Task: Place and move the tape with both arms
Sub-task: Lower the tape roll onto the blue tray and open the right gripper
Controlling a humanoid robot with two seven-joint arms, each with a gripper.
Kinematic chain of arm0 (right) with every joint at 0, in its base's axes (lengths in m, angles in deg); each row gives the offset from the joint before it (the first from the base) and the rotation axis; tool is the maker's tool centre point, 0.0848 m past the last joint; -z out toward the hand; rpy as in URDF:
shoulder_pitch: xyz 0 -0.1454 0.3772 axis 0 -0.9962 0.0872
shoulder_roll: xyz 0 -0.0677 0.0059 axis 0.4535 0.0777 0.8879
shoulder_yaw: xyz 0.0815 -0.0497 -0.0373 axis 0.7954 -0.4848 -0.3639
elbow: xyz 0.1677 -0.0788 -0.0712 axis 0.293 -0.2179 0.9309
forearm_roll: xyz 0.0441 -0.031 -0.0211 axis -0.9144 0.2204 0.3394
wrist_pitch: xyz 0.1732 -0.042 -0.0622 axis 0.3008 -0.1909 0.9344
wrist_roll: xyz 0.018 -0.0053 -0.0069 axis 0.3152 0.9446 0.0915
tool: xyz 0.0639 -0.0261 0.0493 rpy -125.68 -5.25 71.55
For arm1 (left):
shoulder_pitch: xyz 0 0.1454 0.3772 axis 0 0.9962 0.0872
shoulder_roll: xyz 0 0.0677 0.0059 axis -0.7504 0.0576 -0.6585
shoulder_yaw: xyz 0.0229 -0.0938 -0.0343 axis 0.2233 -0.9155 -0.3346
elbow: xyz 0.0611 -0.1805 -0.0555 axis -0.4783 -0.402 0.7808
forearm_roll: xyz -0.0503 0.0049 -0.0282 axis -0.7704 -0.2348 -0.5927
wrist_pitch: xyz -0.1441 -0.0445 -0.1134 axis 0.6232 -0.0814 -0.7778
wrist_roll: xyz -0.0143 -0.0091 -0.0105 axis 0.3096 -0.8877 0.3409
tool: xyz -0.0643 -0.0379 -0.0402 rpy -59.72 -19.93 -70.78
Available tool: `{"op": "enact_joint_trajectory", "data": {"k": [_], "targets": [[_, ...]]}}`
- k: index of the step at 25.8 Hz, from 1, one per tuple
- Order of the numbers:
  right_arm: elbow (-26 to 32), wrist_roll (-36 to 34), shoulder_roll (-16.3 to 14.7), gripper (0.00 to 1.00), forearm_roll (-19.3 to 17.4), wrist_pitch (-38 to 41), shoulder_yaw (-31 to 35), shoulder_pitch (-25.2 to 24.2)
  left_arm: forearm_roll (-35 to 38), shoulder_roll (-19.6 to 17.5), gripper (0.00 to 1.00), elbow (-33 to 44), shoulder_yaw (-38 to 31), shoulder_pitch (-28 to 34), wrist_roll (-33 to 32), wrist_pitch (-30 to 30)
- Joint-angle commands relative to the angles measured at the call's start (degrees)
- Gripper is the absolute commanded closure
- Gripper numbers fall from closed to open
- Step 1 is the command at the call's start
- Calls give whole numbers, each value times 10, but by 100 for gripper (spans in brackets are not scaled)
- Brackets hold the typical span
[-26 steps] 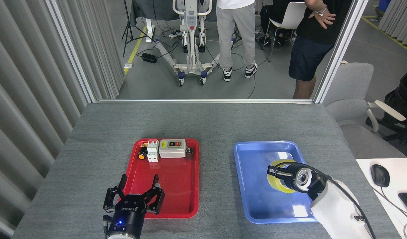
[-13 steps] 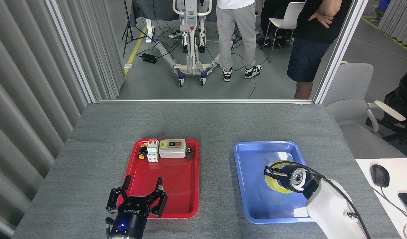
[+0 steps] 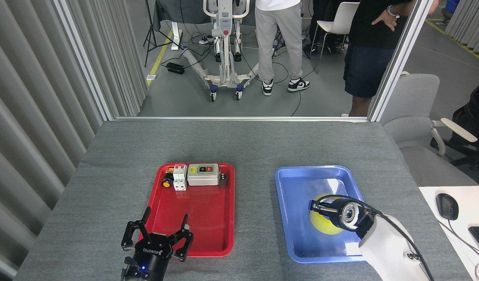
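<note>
The yellow tape (image 3: 322, 227) is low inside the blue tray (image 3: 298, 183), mostly hidden behind my right gripper (image 3: 328, 212). That gripper comes in from the lower right and is seen from behind, its black fingers (image 3: 317, 205) part open over the roll's top. My left gripper (image 3: 158, 231) hovers open over the near left corner of the red tray (image 3: 202, 222), with nothing between its spread fingers.
A grey switch box (image 3: 202, 174), a white breaker (image 3: 179, 177) and a small black-and-orange push button (image 3: 168, 182) sit at the red tray's far end. People stand beyond the table's far edge. A grey chair (image 3: 415, 105) and a white desk with a mouse (image 3: 447, 206) are at right.
My right gripper has moved toward me and down with the tape, which now sits lower in the blue tray. My left gripper has drawn back a little toward me, still open.
</note>
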Motion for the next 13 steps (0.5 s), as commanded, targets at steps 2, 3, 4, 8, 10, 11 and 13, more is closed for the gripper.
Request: {"op": "enact_joint_trajectory", "data": {"k": [2, 3, 4, 8, 10, 11, 13], "targets": [[1, -16, -1, 46, -1, 5, 0, -5, 1, -10, 0, -6, 0, -2, 0, 0], [1, -21, -1, 39, -1, 8, 0, -7, 1, -13, 0, -6, 0, -2, 0, 0], [1, -24, -1, 34, -1, 12, 0, -11, 1, -13, 0, -6, 0, -1, 0, 0], [17, -43, 0, 18, -1, 28, 4, -16, 1, -13, 1, -6, 1, 0, 0, 0], [38, -59, -2, 11, -1, 57, 17, -26, 1, -13, 1, -7, 0, 0, 0, 0], [50, -68, -6, 8, -1, 71, 34, -32, 1, -13, 1, -9, 0, 0, 0, 1], [80, -85, -8, 4, 1, 108, 89, -54, 1, -13, 1, -11, 0, -2, 0, 2]]}}
